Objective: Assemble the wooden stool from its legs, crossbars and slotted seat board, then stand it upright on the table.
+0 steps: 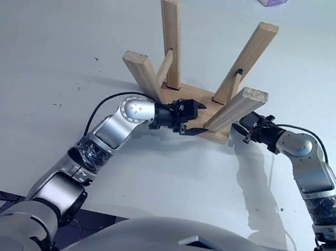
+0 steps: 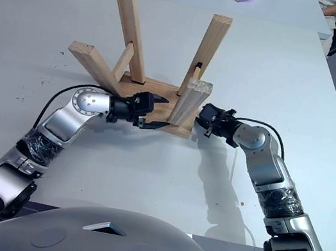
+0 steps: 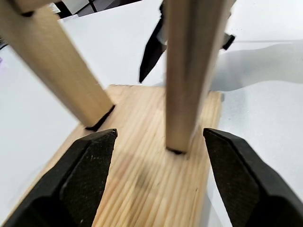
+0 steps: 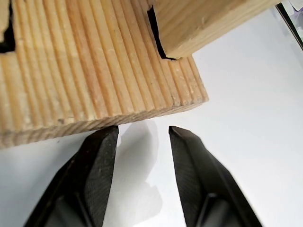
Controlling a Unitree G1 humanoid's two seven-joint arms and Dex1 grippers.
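Your stool (image 1: 198, 72) sits upside down on the table (image 1: 51, 46), with the seat board (image 1: 194, 95) flat at the bottom and four legs (image 1: 171, 35) splayed upward. A crossbar (image 1: 164, 66) shows low between the legs on each side. Your left gripper (image 1: 200, 118) is over the board's near edge, just beside the near right leg (image 1: 240, 106). Its fingers (image 3: 90, 165) are spread wide and hold nothing. Your right gripper (image 1: 241, 124) is just off the board's near right corner, its fingers (image 4: 99, 161) partly apart and empty, close to the board's edge but not touching it
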